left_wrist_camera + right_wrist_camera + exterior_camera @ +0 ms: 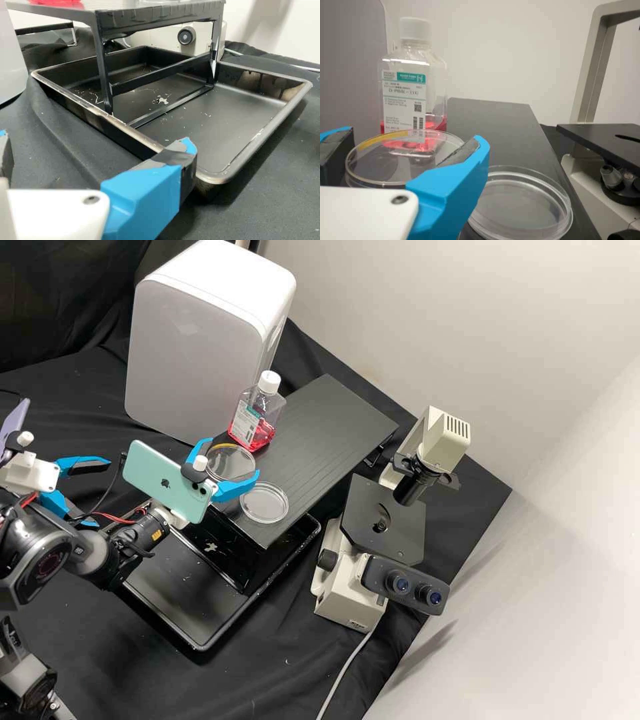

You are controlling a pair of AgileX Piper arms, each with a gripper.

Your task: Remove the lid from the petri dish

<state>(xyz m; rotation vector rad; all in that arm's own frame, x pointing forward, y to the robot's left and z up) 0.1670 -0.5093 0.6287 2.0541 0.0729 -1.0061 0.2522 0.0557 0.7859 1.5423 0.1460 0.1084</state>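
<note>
- Two blue fingers of the right gripper are closed in on the clear lid. One presses its rim on each side, so I read the jaws as part-way open and clamped on it.
- I cannot tell whether the lid sits on the shelf or hangs just above it.
- Just beside the lid, the petri dish lies uncovered near the front corner of the black shelf.
- Behind the lid on the same shelf stands a bottle, upright, with red liquid and a white cap.
- My left gripper is well apart from all this, low over the black cloth. Its jaws are spread wide with nothing between them.
- In front of it is the black tray that the shelf's legs stand in.
- Farther out, a white box stands behind the shelf and a microscope to its side.
</note>
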